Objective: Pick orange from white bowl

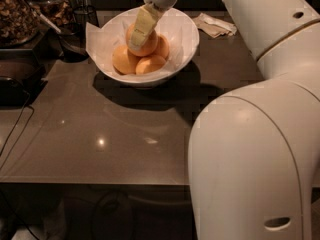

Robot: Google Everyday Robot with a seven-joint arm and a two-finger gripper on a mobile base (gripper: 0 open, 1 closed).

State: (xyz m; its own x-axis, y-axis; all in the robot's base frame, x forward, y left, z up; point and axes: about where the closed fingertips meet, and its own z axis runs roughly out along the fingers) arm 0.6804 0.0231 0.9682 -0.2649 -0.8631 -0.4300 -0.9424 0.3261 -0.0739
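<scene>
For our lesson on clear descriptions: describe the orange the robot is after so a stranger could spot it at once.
On the dark countertop stands a wide white bowl, paper-lined and holding several fruits. The orange tops the pile, directly under the gripper reaching into the bowl. It lies highest and is deeper orange than the paler fruits below.

Pincer (pixel 138 40) down in the white bowl (pixel 189 43)

Shows the pincer reaching from above into the bowl at the far side of the dark tabletop (pixel 100 134), overlapping the orange (pixel 151 43) on top of the pile. Finds 3 smaller, paler fruits (pixel 125 60) beneath and beside that orange, all on a white paper liner (pixel 95 36). Puts a crumpled napkin (pixel 216 25) just right of the bowl and a dark cable (pixel 15 129) at the left edge. Fills the right half with the white arm (pixel 250 159).
</scene>
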